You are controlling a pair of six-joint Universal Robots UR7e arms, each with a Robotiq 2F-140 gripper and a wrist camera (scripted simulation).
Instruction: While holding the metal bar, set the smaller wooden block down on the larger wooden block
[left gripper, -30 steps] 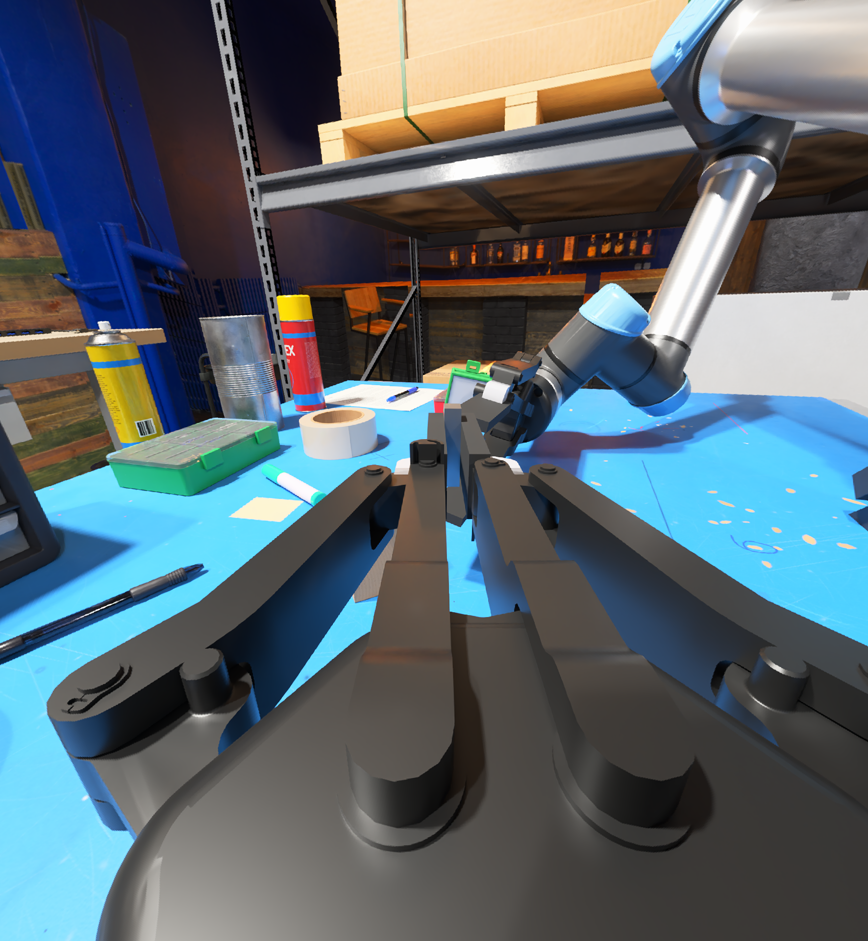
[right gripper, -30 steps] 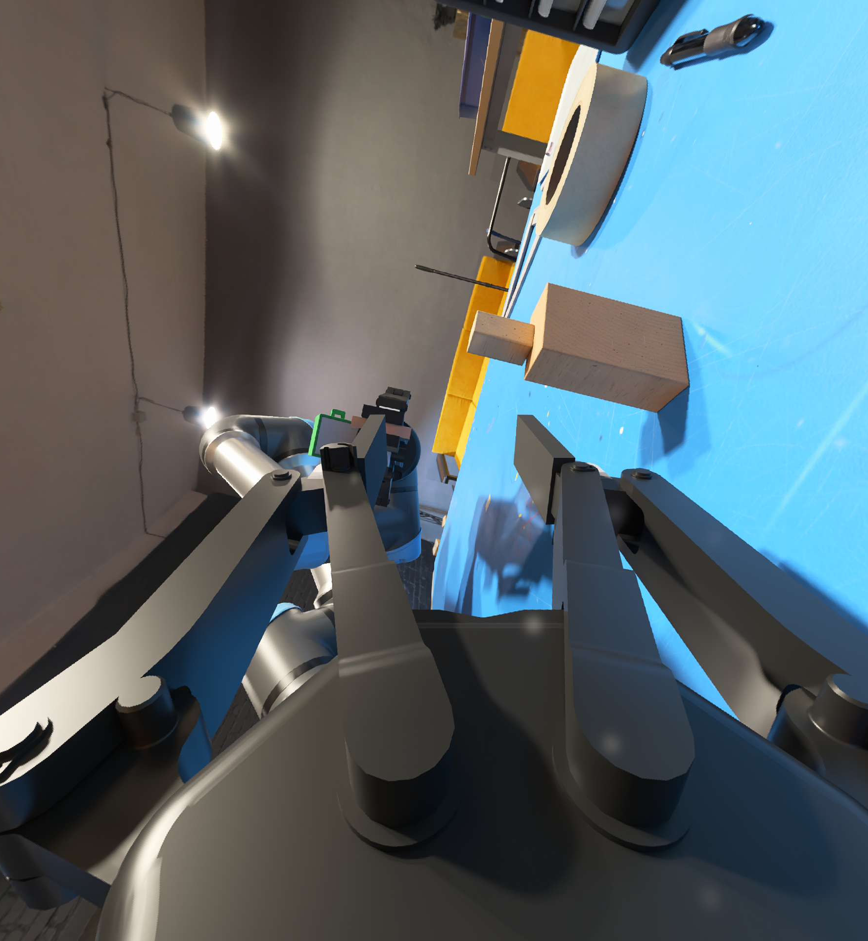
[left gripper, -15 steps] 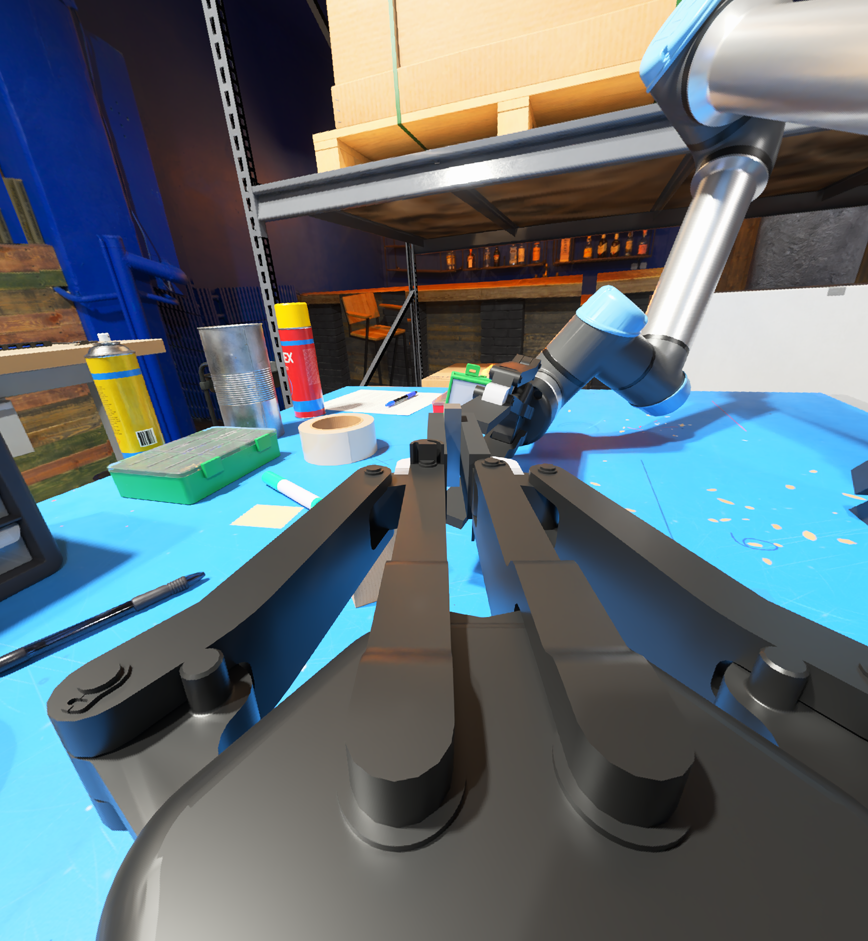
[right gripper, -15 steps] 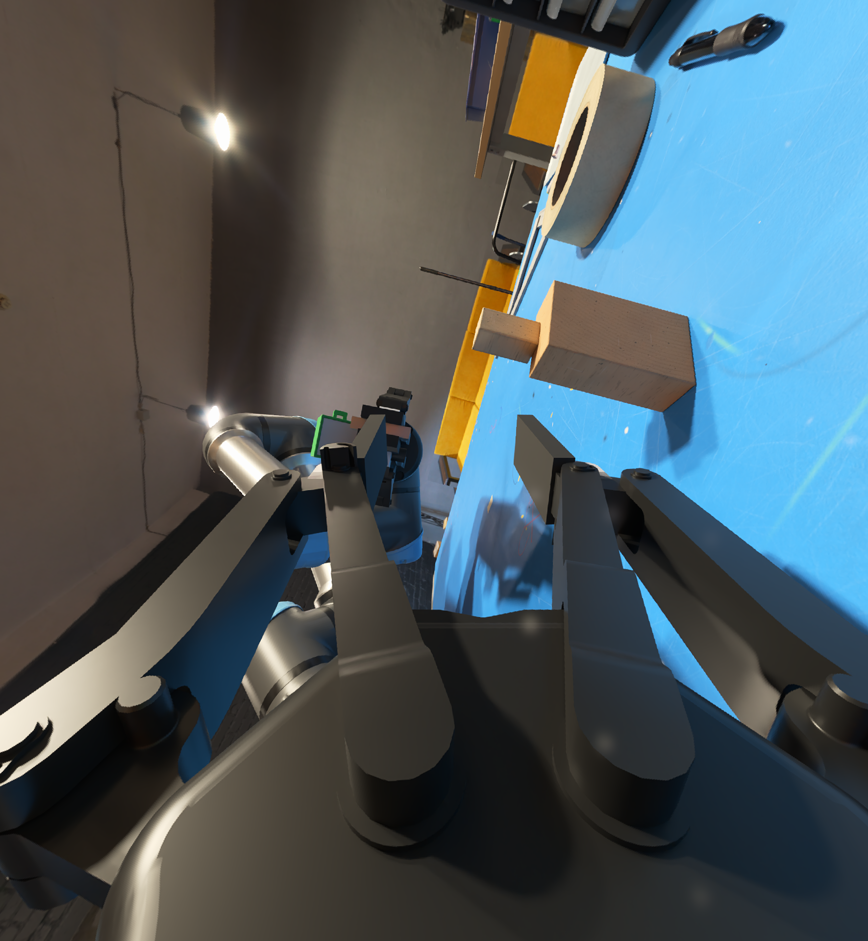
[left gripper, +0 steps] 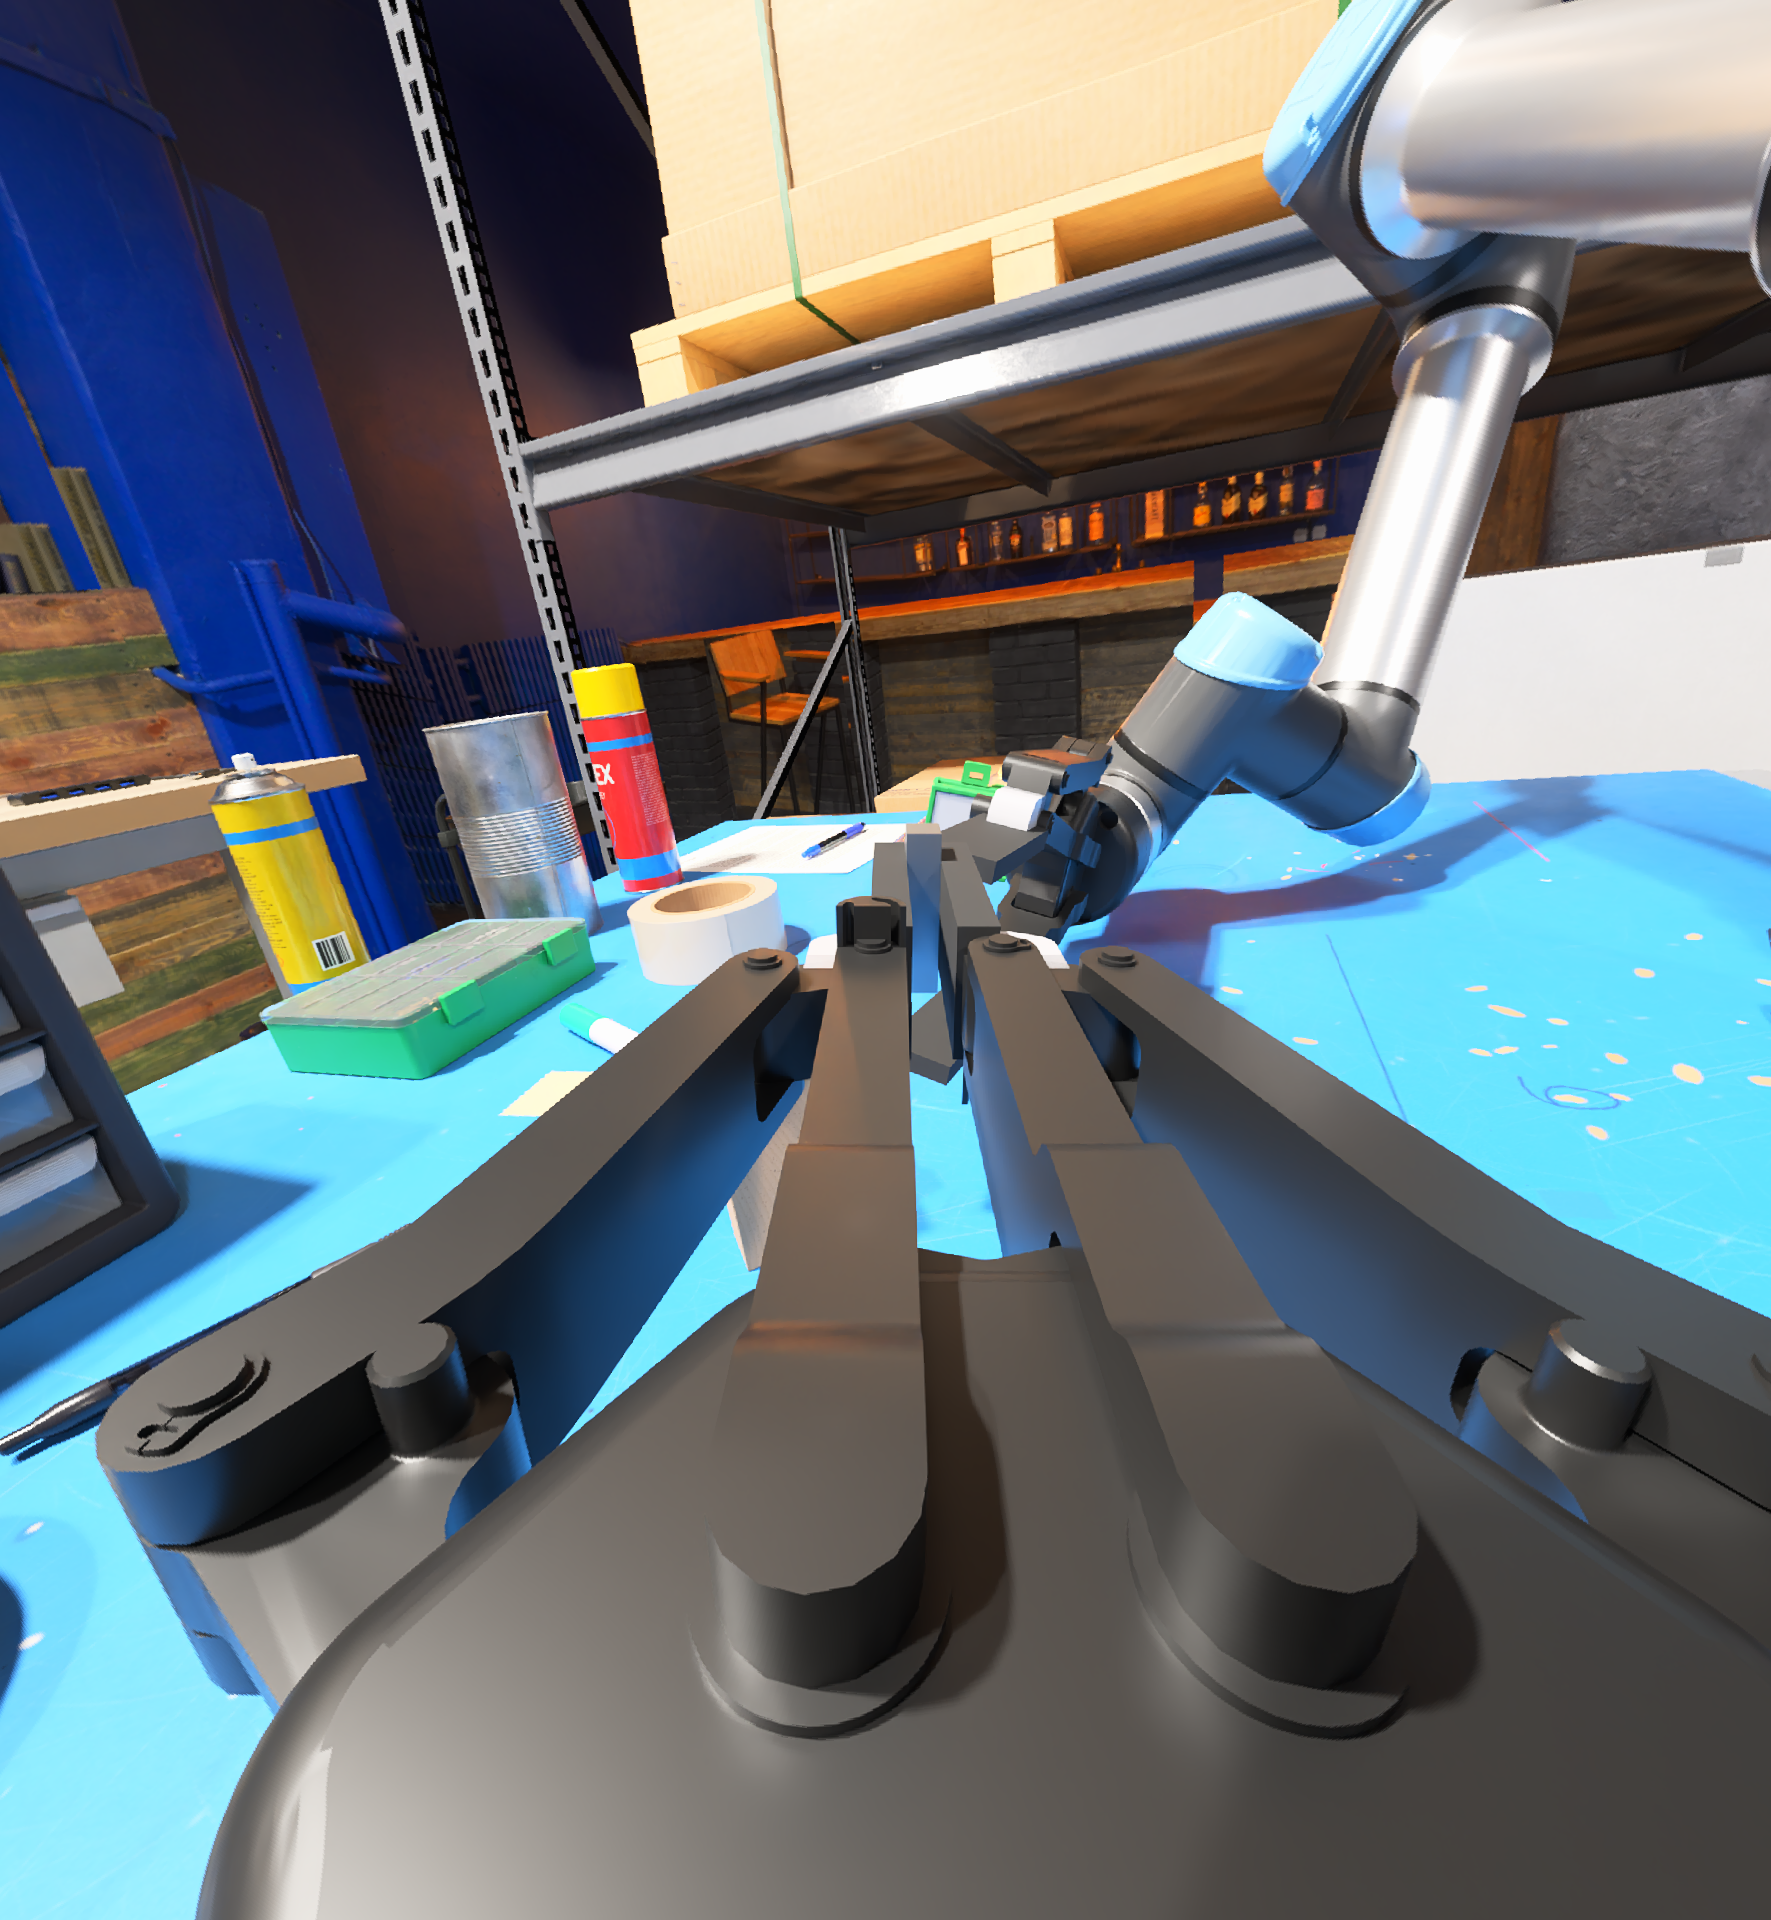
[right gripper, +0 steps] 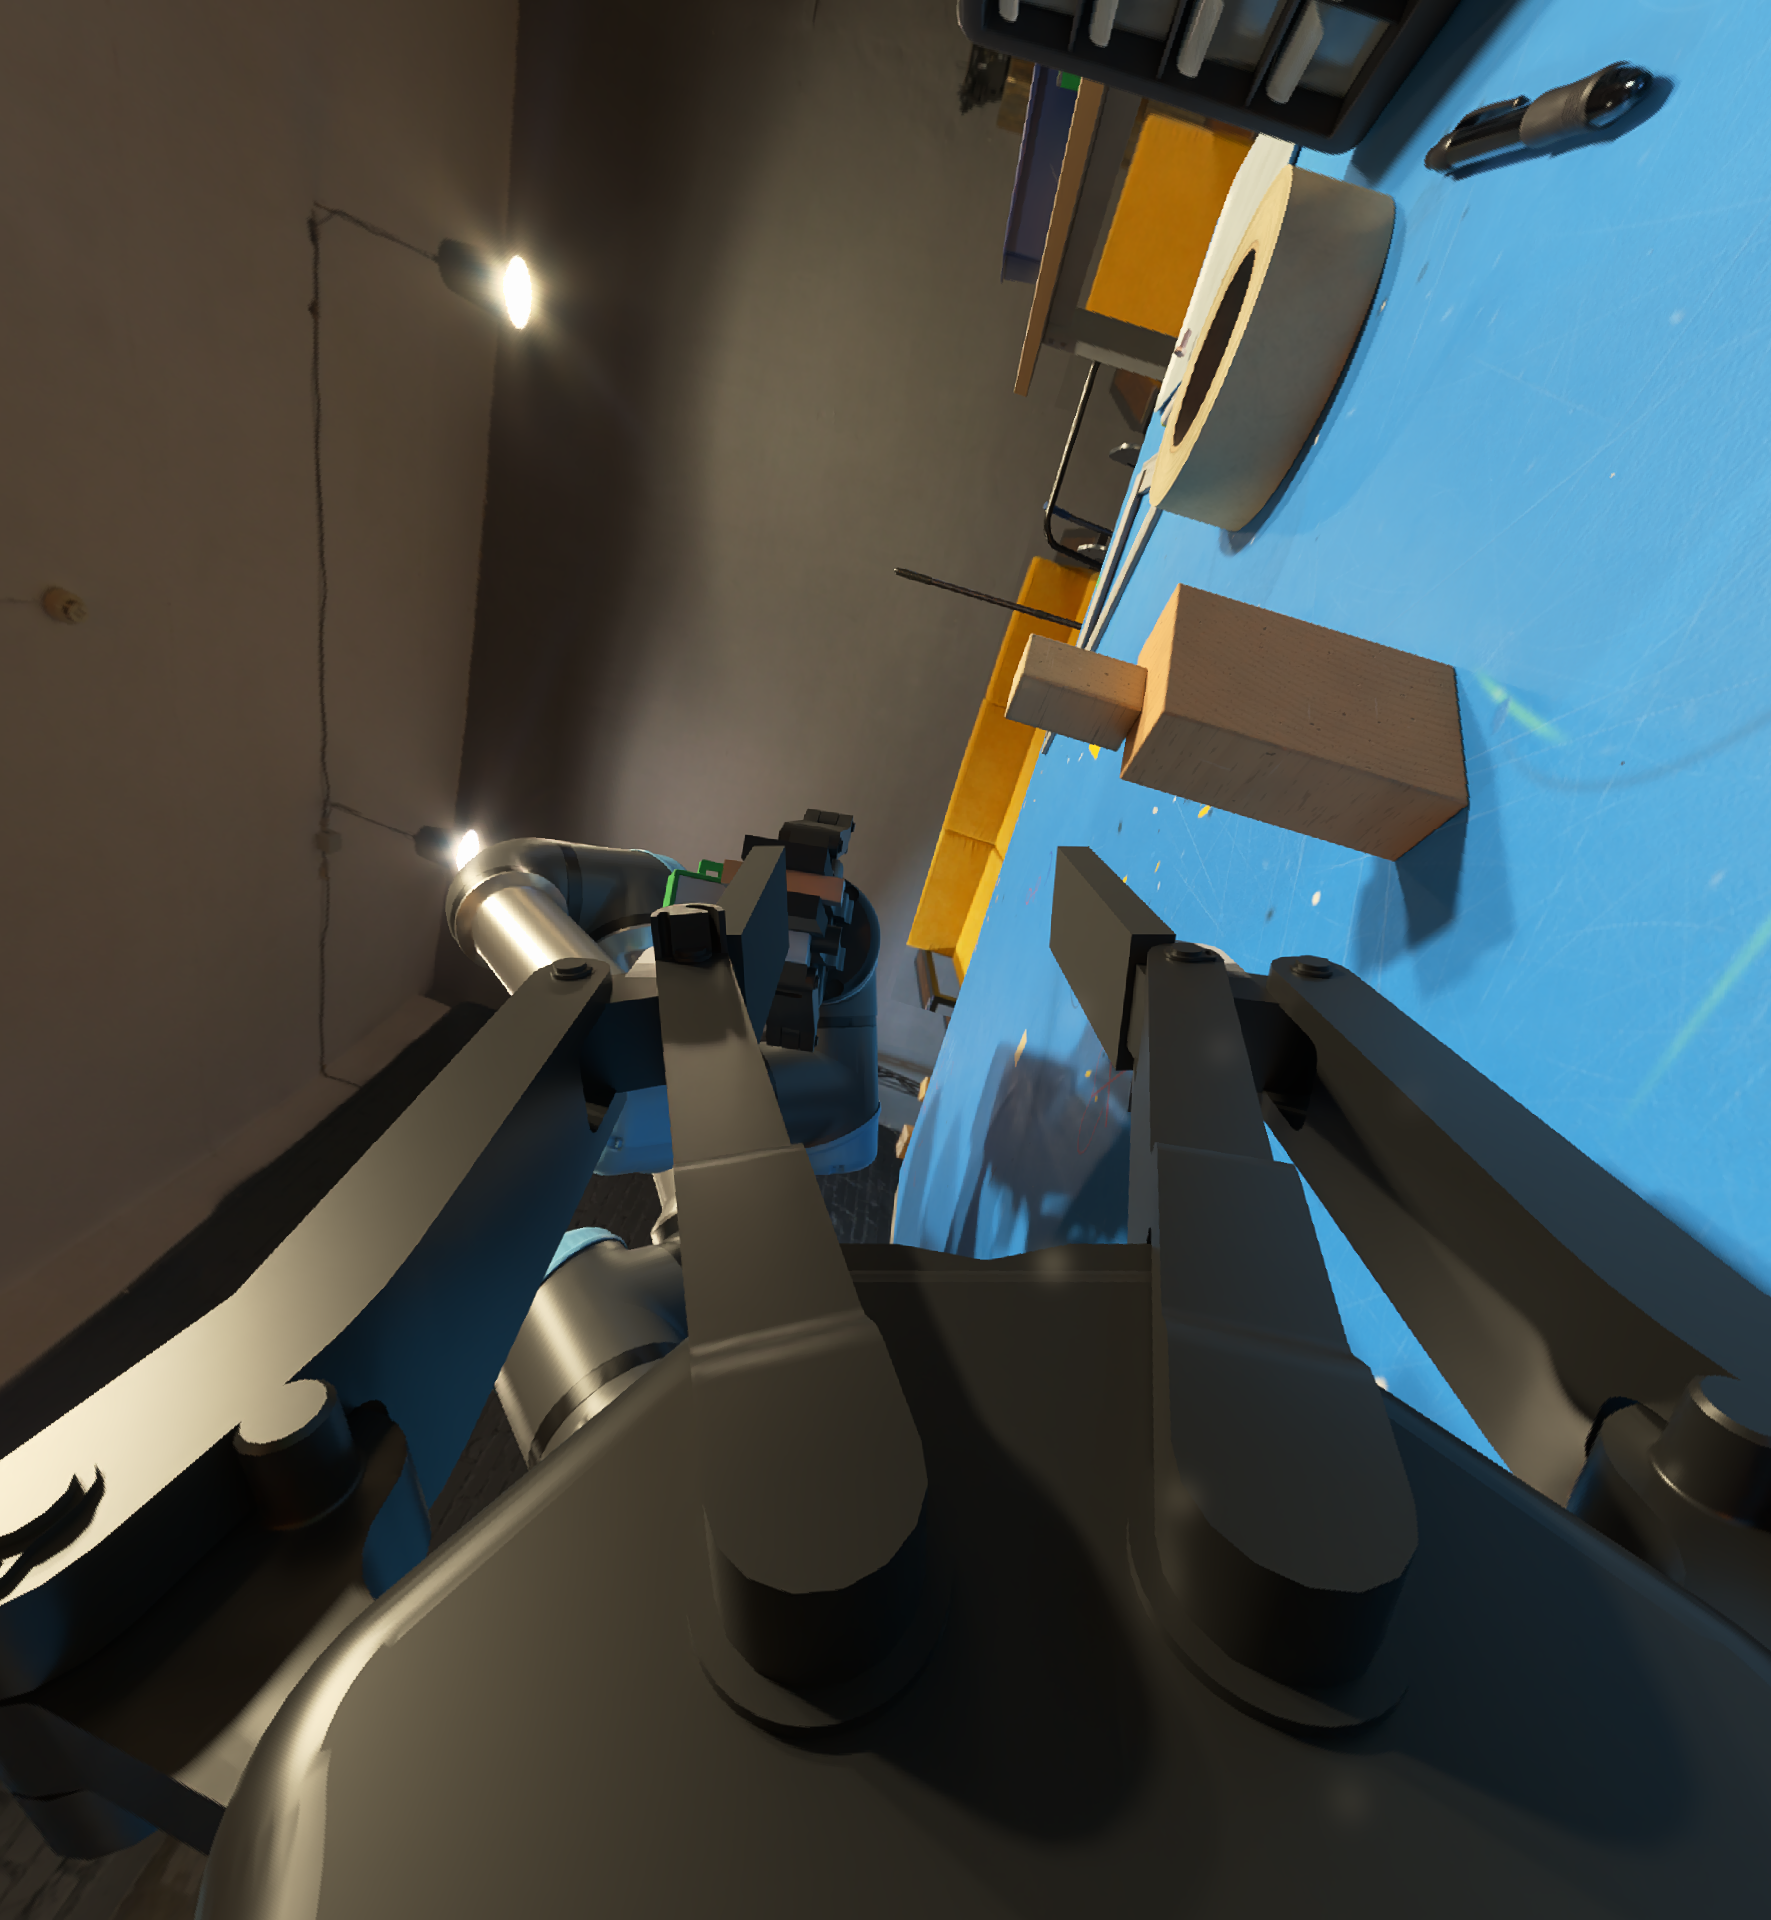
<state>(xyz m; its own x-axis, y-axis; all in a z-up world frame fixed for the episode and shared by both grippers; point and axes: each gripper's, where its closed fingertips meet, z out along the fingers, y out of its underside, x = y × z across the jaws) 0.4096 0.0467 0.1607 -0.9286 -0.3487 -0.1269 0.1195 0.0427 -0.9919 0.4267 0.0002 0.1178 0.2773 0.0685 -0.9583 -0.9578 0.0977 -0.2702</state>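
My left gripper (left gripper: pixel 928 883) is shut on the thin grey metal bar (left gripper: pixel 928 935), held upright above the blue table (left gripper: pixel 1380 1091). It also shows far off in the right wrist view (right gripper: pixel 808 904). My right gripper (right gripper: pixel 922 894) is open and empty, just short of the wooden blocks; it also shows in the left wrist view (left gripper: pixel 1047 862). The smaller wooden block (right gripper: pixel 1073 691) rests against the top face of the larger wooden block (right gripper: pixel 1296 717), which sits on the table (right gripper: pixel 1639 520). In the left wrist view the blocks are mostly hidden behind my fingers.
A tape roll (left gripper: pixel 704 925) (right gripper: pixel 1265 332), a green case (left gripper: pixel 434 997), a yellow spray can (left gripper: pixel 283 883), a red spray can (left gripper: pixel 632 779) and a metal tin (left gripper: pixel 512 821) stand at the left. A drawer cabinet (left gripper: pixel 8 1091) is at the far left. A black pen-like tool (right gripper: pixel 1546 109) lies nearer than the tape.
Both views have shifted slightly. The left gripper stays shut on the bar and the right stays open. The smaller block keeps its place on the larger one.
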